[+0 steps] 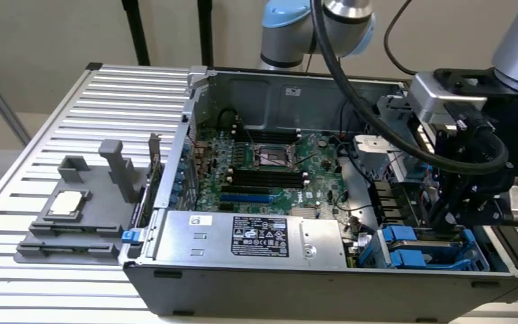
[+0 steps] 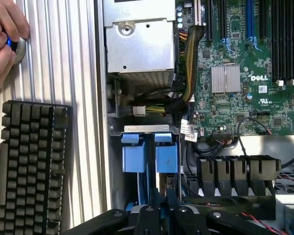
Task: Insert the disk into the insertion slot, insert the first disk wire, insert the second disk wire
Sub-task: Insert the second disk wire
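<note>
One gripper (fingers nearly closed) over the insertion slot, whose blue rails run lengthwise toward it.

Your gripper sits nearly closed at 6 o'clock, fingertips right over the insertion slot with its blue rails. Silver power supply box at 12, green motherboard at 2. Black keyboard at 8 on the ribbed table; a hand at 10.
</note>
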